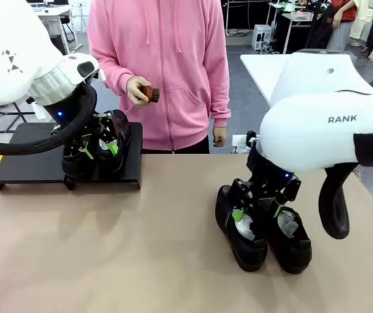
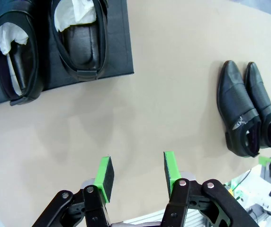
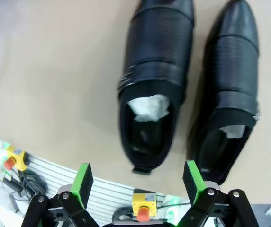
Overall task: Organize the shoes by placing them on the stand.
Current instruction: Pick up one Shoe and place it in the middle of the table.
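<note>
Two glossy black shoes with white paper inside stand side by side on the matte-black stand. My left gripper hangs open and empty over bare table beside the stand. From the front, the left gripper partly hides those shoes on the stand. Two more shoes sit together on the table. My right gripper is open wide just above their heel ends, touching neither. The front view shows the right gripper over this pair.
A person in a pink hoodie stands at the far edge, holding a small brown brush in one hand. Between the stand and the table pair lies open tan tabletop. A white table stands behind on the right.
</note>
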### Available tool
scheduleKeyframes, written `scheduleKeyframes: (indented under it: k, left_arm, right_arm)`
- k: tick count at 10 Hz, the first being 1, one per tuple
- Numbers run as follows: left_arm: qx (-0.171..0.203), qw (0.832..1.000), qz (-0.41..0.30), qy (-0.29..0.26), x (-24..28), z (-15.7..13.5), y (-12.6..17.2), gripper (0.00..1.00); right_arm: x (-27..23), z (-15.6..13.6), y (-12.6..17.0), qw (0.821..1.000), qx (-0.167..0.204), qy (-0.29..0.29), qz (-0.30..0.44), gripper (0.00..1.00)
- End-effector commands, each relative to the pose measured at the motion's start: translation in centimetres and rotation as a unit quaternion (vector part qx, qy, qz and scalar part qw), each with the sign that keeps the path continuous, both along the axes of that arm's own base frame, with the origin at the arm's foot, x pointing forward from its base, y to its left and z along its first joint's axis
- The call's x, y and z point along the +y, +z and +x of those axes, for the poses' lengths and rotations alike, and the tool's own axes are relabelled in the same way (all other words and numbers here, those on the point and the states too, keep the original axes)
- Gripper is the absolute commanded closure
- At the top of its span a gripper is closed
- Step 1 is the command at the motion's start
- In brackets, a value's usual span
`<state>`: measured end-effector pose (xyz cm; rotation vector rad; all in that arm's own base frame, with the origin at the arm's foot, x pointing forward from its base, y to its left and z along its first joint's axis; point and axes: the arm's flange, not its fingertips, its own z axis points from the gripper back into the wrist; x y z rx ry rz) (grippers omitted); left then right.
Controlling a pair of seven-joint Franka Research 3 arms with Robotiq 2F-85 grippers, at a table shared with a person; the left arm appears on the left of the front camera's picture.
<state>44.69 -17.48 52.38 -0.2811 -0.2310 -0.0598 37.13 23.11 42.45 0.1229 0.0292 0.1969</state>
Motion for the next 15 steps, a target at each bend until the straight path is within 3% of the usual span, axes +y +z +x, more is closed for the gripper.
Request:
scheduleKeyframes:
  k: [1, 2, 4, 11, 15]
  left_arm:
    - [0.000, 1.000, -0.001, 0.001, 0.2, -0.1, 0.1, 0.43]
    - [0.000, 1.000, -0.001, 0.001, 0.2, -0.1, 0.1, 0.43]
    - [0.000, 1.000, -0.001, 0.001, 0.2, -0.1, 0.1, 0.43]
    - [0.000, 1.000, -0.001, 0.001, 0.2, -0.1, 0.1, 0.43]
    - [0.000, 1.000, -0.001, 0.001, 0.2, -0.1, 0.1, 0.43]
  right_arm:
    - [-0.8, 1.2, 0.0, 1.000, -0.011, -0.011, -0.010, 0.00]
    - [-0.5, 1.1, -0.4, 1.000, -0.021, 0.000, -0.014, 0.00]
    - [-0.3, 1.1, -1.1, 1.000, -0.021, -0.007, -0.012, 0.36]
    - [1.1, 1.0, -5.5, 0.996, -0.046, -0.071, -0.035, 0.36]
    - [0.0, 1.1, -5.9, 0.994, -0.052, -0.093, -0.037, 0.36]
